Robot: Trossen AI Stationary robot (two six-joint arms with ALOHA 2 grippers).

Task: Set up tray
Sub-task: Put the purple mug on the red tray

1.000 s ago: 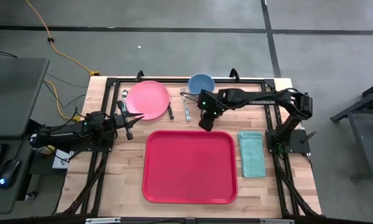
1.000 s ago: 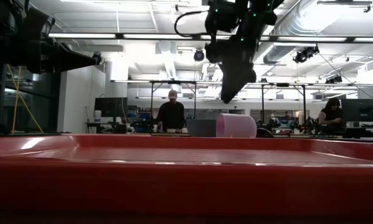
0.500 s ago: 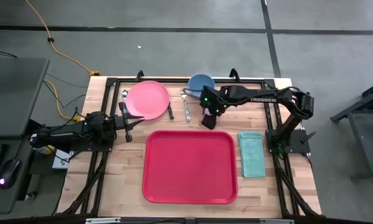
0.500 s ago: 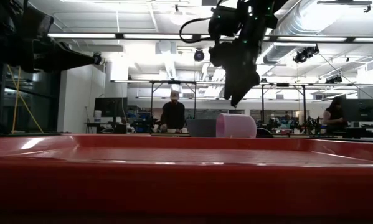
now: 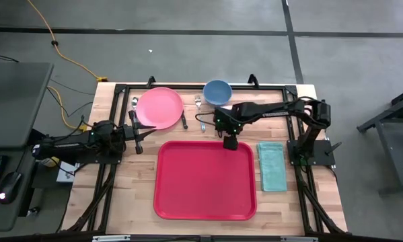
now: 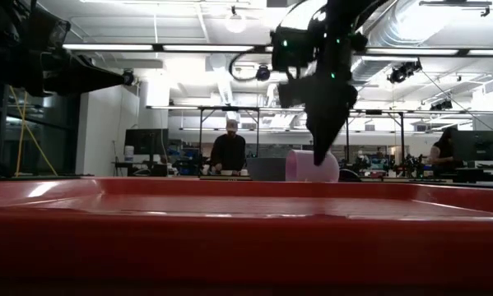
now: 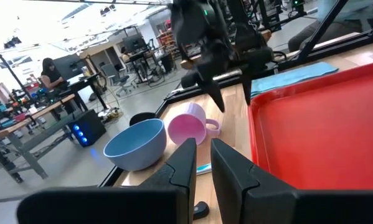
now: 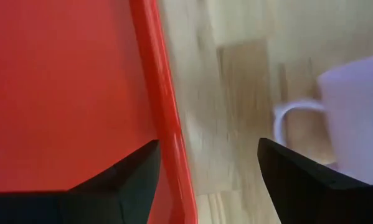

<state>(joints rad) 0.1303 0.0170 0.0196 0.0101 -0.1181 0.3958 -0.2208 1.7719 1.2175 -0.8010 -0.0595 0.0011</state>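
From overhead, the large red rectangular plastic tray [image 5: 204, 179] lies flat on the wooden table [image 5: 130, 178] between the two arms, and nothing sits in it yet. The right gripper [image 5: 229, 142] hangs over the tray's far edge near its right corner; my guess is it's heading for something in the far row. That row holds a round pink plate [image 5: 159, 107], a blue bowl [image 5: 217, 89] that looks empty, and a fork [image 5: 200, 109] between them, all well clear of the tray, laid out ready to be brought in, I'd say. A folded teal cloth [image 5: 271, 165] lies just beside the tray's right rim. The left gripper [image 5: 140, 136] waits off the tray's far left corner, near the plate. Down at table height, the tray's rim fills the foreground and the right gripper points down in front of a pink mug [image 6: 310, 166]. Through the left wrist camera, the left arm's two dark fingers [image 7: 185, 163] stand close together with a slim gap and nothing between them; beyond are the blue bowl, seemingly empty, and the pink mug beside it. The right wrist camera shows its two fingertips [image 8: 136, 171] spread wide apart, grasping nothing, straddling the tray's rim and bare wood, the mug's handle close by.
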